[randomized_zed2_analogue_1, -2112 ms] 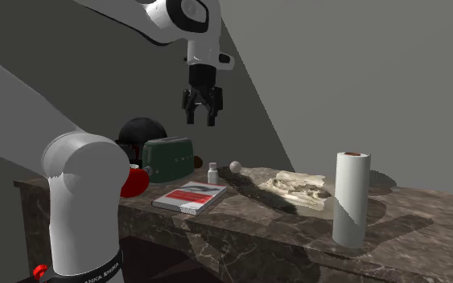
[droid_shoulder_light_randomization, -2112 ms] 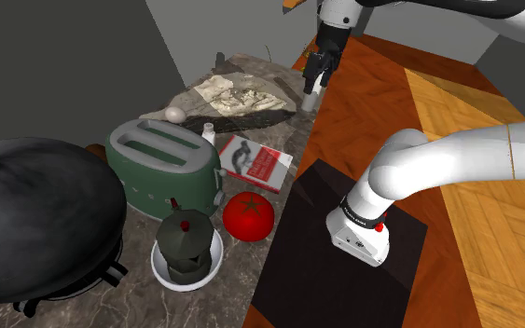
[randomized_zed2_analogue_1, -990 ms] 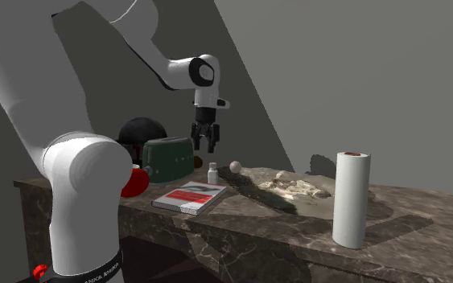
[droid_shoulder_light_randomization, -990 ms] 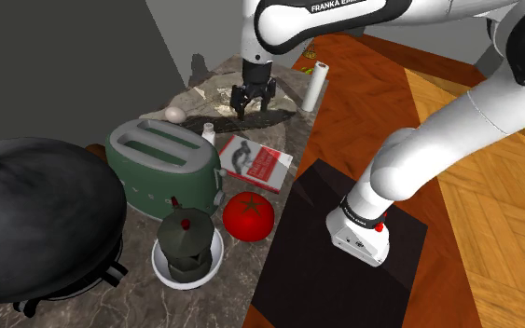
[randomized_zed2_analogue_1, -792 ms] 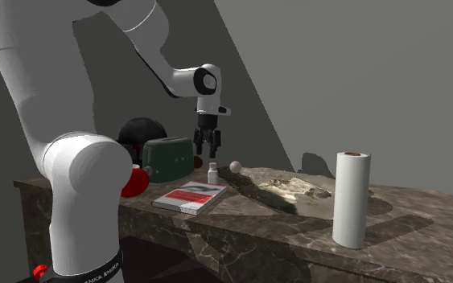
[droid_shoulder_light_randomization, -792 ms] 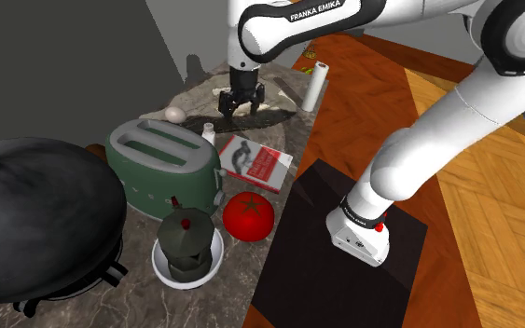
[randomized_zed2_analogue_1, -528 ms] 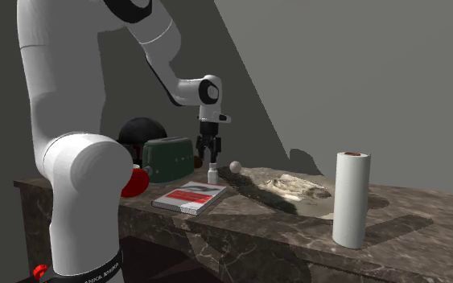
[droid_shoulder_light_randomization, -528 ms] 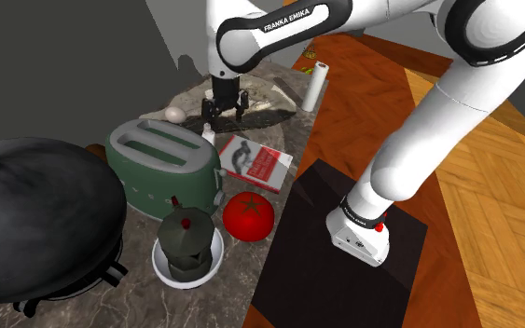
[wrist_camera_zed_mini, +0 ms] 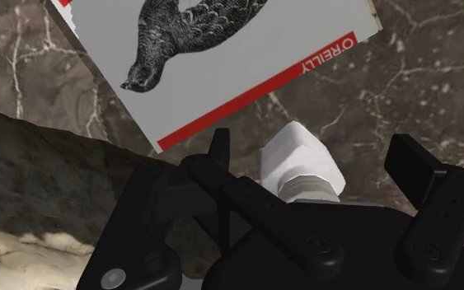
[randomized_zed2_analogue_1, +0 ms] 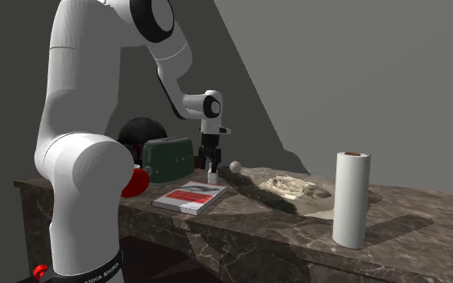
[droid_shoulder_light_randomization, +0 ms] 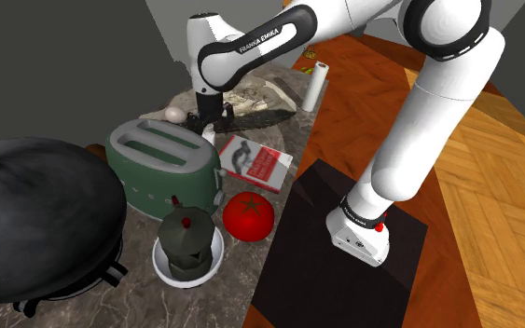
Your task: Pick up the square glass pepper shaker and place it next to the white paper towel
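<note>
The pepper shaker (wrist_camera_zed_mini: 294, 158), a small pale bottle with a white cap, stands upright on the marble counter (randomized_zed2_analogue_1: 409, 233) between the toaster and the book. My gripper (wrist_camera_zed_mini: 314, 161) has come down over it, open: one finger is close beside the cap and the other finger (wrist_camera_zed_mini: 415, 165) stands clear of it. From the shoulder view the gripper (droid_shoulder_light_randomization: 209, 124) covers most of the shaker (droid_shoulder_light_randomization: 211, 137). In the second exterior view the gripper (randomized_zed2_analogue_1: 212, 164) sits on top of the shaker (randomized_zed2_analogue_1: 212, 173). The white paper towel roll (randomized_zed2_analogue_1: 351, 198) stands upright at the counter's far end (droid_shoulder_light_randomization: 317, 86).
Beside the shaker lie a red-and-white book (droid_shoulder_light_randomization: 255, 161) and a green toaster (droid_shoulder_light_randomization: 162, 163). A tomato (droid_shoulder_light_randomization: 248, 214), a moka pot in a white bowl (droid_shoulder_light_randomization: 187, 247) and a big black dome (droid_shoulder_light_randomization: 36, 219) sit nearer the camera. A crumpled cloth (randomized_zed2_analogue_1: 297, 186) and a white ball (randomized_zed2_analogue_1: 235, 166) lie toward the towel.
The arm swung from near the paper towel across the cloth and came down; the open gripper now straddles the shaker. Nothing on the counter has moved.
</note>
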You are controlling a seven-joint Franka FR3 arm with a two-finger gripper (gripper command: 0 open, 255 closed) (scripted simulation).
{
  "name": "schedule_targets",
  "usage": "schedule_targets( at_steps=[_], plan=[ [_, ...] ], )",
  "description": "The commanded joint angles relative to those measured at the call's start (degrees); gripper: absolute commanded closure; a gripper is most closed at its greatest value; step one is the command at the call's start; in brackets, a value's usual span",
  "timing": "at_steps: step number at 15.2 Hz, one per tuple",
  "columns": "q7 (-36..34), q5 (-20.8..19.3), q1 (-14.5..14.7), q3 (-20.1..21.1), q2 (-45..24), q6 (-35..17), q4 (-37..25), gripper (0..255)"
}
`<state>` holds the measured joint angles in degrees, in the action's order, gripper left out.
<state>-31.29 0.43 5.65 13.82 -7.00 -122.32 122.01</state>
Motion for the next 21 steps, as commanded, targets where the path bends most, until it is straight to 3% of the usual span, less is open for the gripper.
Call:
schedule_targets(
  at_steps=[1, 11, 12, 21],
  plan=[
    [-0.14, -0.17, 0.05, -0.01, -0.65, -1.50, 0.83, 0],
    [-0.25, -0.33, 0.10, -0.03, -1.22, -2.66, 1.45, 0],
    [-0.25, -0.33, 0.10, -0.03, -1.22, -2.66, 1.45, 255],
    [-0.25, -0.33, 0.09, -0.02, -1.23, -2.67, 1.45, 255]
  ],
)
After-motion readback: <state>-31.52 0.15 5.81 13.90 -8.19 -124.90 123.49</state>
